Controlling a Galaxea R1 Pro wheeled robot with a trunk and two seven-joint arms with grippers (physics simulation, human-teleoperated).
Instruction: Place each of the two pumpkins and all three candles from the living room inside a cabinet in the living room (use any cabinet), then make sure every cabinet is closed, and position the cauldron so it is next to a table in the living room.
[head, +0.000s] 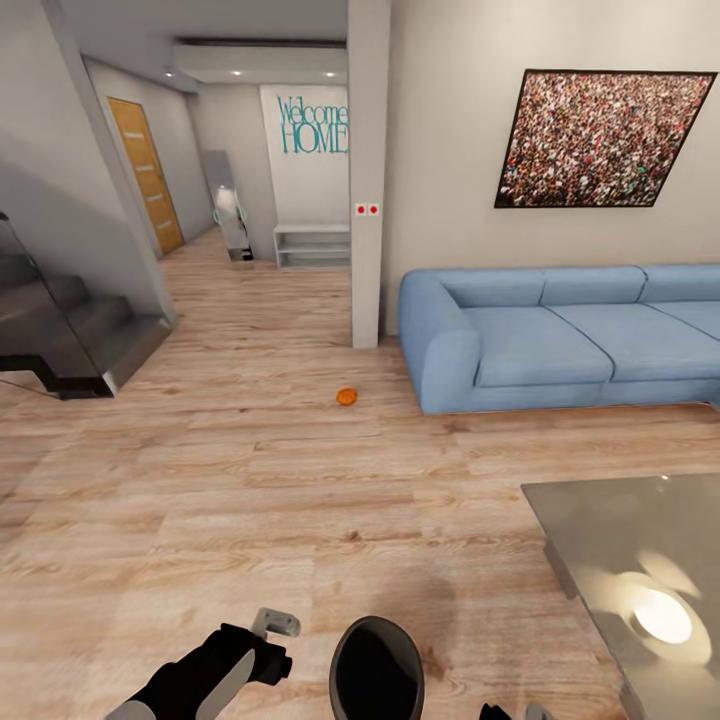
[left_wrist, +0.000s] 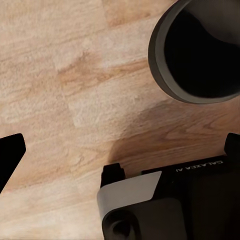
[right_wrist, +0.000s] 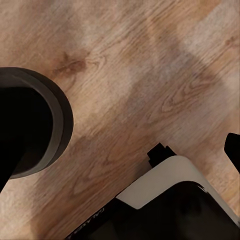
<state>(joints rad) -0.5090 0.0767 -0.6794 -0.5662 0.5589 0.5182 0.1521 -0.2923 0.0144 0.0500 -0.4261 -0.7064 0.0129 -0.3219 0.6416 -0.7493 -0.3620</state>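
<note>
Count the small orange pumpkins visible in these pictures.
1: a small orange pumpkin on the wooden floor, left of the blue sofa. Another may be hidden.

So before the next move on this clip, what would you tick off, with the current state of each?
1. Pumpkin located: ok, on the wood floor near the blue sofa.
2. Second pumpkin and candles located: cannot tell.
3. Cauldron next to the table: cannot tell, it stands on the floor a little way from the table corner.
4. Left gripper free: ok, its fingertips hold nothing.
5. Right gripper free: ok.
6. Path to the pumpkin clear: ok, bare floor between.
</note>
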